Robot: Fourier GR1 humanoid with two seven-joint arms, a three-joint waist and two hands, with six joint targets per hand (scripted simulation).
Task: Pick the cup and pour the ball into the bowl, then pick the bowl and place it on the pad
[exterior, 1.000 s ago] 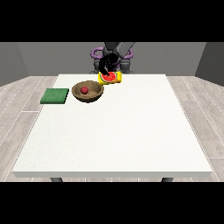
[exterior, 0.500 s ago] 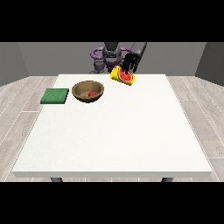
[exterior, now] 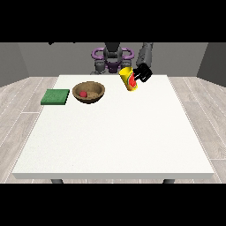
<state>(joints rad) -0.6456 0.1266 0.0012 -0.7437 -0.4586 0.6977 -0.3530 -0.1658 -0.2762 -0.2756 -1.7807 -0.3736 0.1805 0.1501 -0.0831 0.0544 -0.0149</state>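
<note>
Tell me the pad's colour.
Green; the pad shows plainly in the front view, left of the bowl.

From my station, the hand at the view's right [exterior: 142, 74] covers the far side of the yellow cup [exterior: 128, 79], and I cannot tell how its fingers lie round the cup. The robot's other hand shows only its tips at the top edge of the front view, and the robot's torso [exterior: 113, 62] is cut off by the top of the scene. The red ball [exterior: 82, 93] sits partly hidden behind the near wall of the wooden bowl [exterior: 89, 99], and the table's legs [exterior: 56, 181] show only as stubs at the bottom edge.
</note>
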